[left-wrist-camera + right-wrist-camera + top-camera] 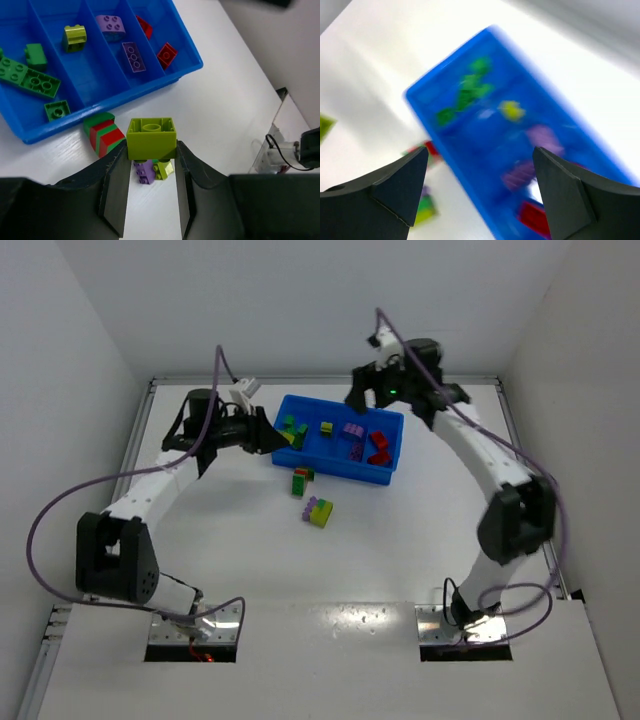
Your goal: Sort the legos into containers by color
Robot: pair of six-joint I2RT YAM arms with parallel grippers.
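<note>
Left hand [151, 156]: closed on one yellow-green brick [151, 136], pinched by its sides and held above the worktop [420, 530], at 9 o'clock of the blue tray [345, 473].

Right hand [480, 165]: fingers spread wide, nothing between them, over the tray's 12 o'clock edge. Its wrist view is blurred.

Tray compartments, 9 to 3 o'clock:
- green bricks [30, 80]
- a single yellow-green piece [74, 36]
- purple bricks [134, 55]
- red bricks [167, 54]

Loose on the worktop at 6 o'clock of the tray: a red-green cluster [301, 480] just beside the tray, and a purple and yellow-green cluster [318, 511] nearer the arm bases.
</note>
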